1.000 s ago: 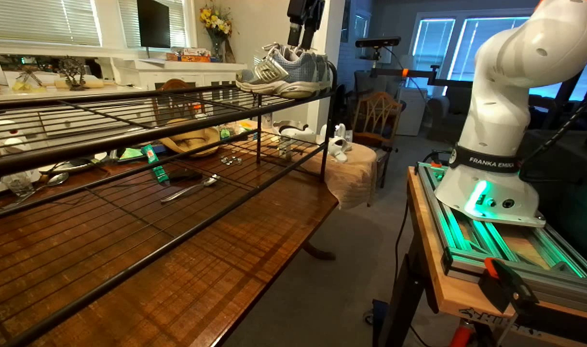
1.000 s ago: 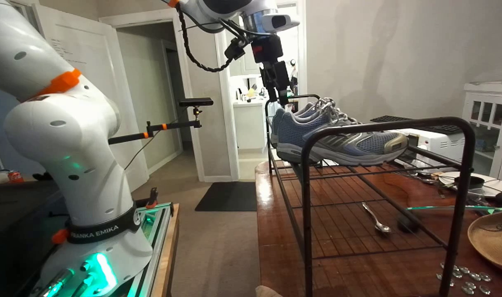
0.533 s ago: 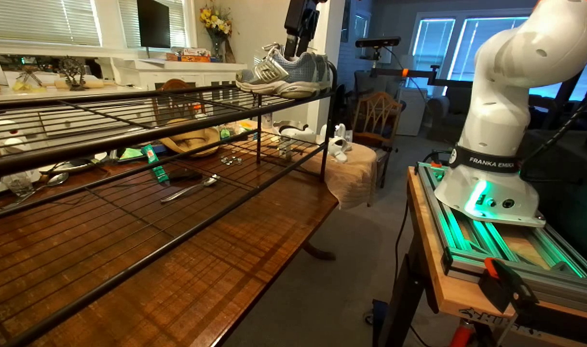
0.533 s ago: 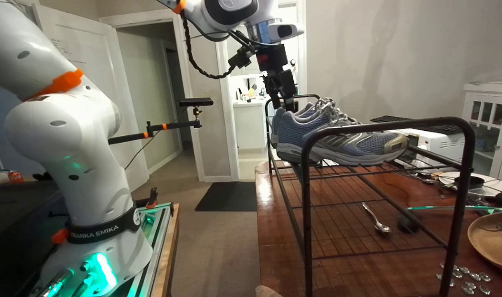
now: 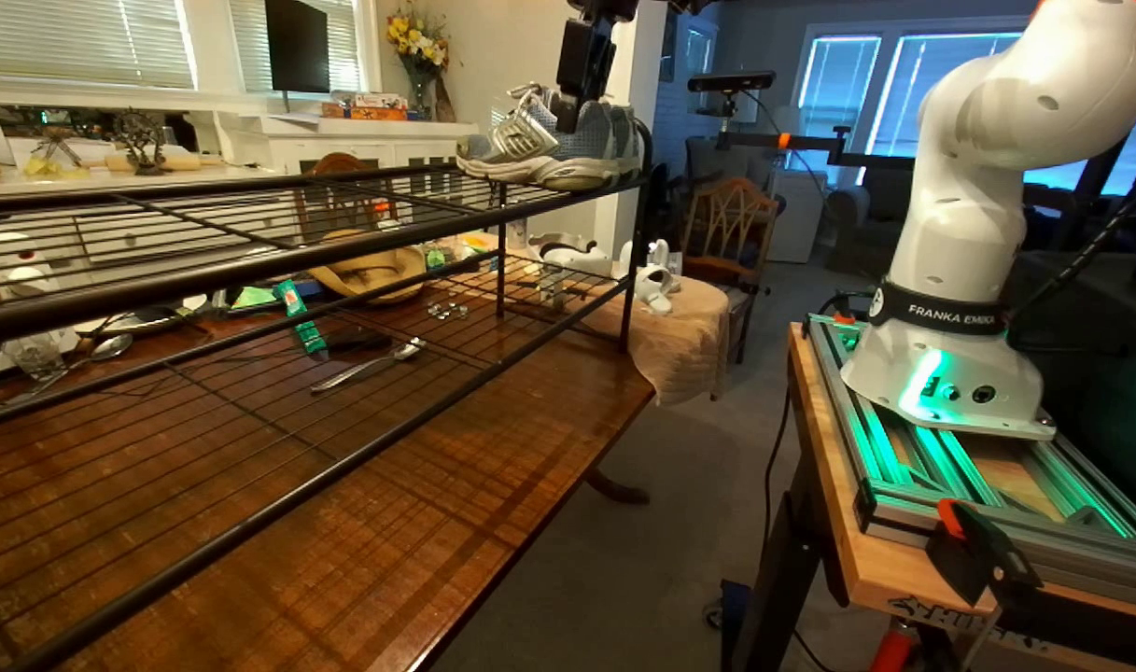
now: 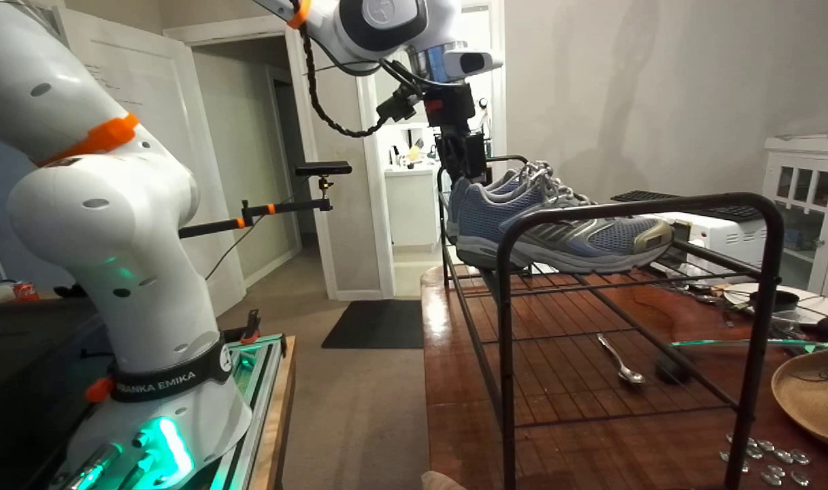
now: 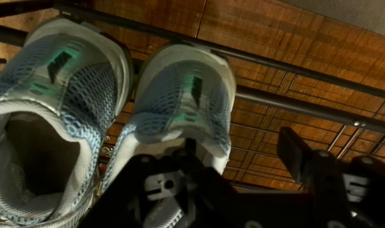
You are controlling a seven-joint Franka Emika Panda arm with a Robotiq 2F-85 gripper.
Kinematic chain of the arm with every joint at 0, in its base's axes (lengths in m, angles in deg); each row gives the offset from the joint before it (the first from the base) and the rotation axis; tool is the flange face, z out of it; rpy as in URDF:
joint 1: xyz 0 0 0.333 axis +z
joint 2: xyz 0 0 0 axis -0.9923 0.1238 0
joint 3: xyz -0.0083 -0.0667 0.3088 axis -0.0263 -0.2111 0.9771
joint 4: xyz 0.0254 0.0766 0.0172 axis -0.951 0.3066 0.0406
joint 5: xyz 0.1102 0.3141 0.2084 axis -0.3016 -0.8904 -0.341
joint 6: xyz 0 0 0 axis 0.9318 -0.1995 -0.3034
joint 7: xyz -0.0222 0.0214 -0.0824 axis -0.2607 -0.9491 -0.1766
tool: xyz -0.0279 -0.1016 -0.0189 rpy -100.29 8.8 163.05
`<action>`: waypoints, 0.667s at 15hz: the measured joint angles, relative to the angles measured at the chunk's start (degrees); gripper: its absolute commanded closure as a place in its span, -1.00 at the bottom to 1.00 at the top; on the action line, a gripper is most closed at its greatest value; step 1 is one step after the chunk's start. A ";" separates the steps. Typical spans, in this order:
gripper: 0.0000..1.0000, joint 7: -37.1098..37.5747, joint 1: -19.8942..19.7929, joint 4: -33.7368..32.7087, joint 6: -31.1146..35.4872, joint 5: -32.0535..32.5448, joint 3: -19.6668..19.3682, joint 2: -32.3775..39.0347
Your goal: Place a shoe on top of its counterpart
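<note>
Shoe [image 7: 186, 95] sat atop wire rack [image 7: 306, 107], just beside counterpart [image 7: 88, 88]. Jaws of gripper [image 7: 239, 144] stood apart, astride shoe's side wall: one finger in collar opening, other outside. Uppers were blue-grey mesh, heels silvery, linings pale, padded; rack was dark round tubing, table [image 5: 502, 467] glossy reddish wood.

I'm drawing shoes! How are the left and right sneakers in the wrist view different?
The right sneaker has one finger of the hand at its opening; the left sneaker has none. The left sneaker sits by the end of the metal rack; the right sneaker sits further in. Both have blue mesh and dark heel marks.
</note>
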 measured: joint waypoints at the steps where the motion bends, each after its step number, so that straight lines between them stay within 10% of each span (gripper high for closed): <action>1: 0.41 0.00 0.03 -0.05 0.00 0.00 -0.09 0.00; 5: 0.99 -0.11 0.11 -0.65 0.00 -0.07 -0.54 0.00; 10: 0.95 -1.07 0.44 -1.83 -0.14 -0.89 -1.15 -0.01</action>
